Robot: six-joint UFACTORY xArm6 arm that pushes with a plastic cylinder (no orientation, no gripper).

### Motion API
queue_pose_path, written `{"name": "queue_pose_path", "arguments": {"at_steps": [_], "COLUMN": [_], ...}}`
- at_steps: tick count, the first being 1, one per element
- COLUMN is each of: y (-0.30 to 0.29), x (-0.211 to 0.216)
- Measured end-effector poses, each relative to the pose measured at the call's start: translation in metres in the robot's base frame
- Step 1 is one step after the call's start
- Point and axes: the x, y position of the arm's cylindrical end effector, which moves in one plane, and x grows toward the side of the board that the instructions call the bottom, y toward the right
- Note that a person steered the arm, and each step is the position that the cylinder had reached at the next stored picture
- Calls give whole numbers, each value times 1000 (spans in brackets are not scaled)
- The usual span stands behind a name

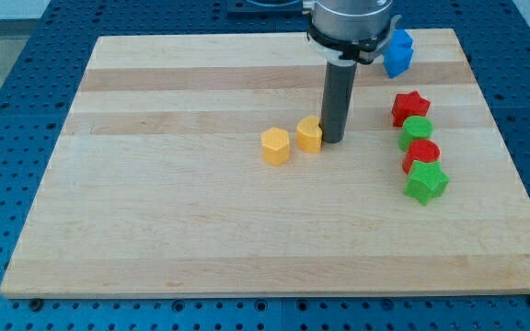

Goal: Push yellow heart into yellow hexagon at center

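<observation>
Push step underway: my tip [332, 140] touching right side of yellow heart [309, 135], frame centre. Rod bare, holds nothing. Yellow hexagon [275, 146] just left, small gap. Next: push left, slightly down.

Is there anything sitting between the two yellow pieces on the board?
No. In the camera view, only a narrow strip of bare wood separates the yellow heart from the yellow hexagon. My tip touches the heart's right side.

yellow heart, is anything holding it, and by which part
Nothing is held. My tip only stands against the yellow heart on its right side; the yellow hexagon sits apart, left of it.
</observation>
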Motion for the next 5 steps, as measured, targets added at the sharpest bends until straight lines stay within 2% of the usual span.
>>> {"name": "queue_pose_path", "arguments": {"at_steps": [5], "y": [-25], "x": [27]}}
